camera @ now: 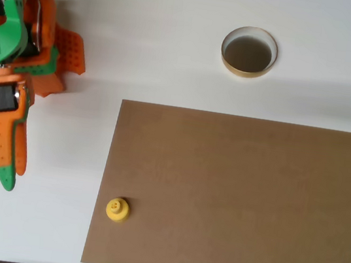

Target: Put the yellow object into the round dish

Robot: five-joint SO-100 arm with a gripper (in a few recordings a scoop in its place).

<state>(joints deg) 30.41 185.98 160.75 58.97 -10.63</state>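
Claw (pixel 10 176) points down-frame, fingers together, empty.

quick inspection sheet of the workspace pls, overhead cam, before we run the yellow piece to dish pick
Surface: white table, with a brown mat on its lower right part.
Job's things: yellow object upright on the mat's lower left corner area; round dish on the bare table above the mat, nothing in it.
Clutter: nothing seen.
Gripper: orange and green gripper at left, fingers together, holding nothing, apart from the yellow object.
Cables: thin wires on the arm at top left.
Surroundings: brown floor or furniture along the right edge.
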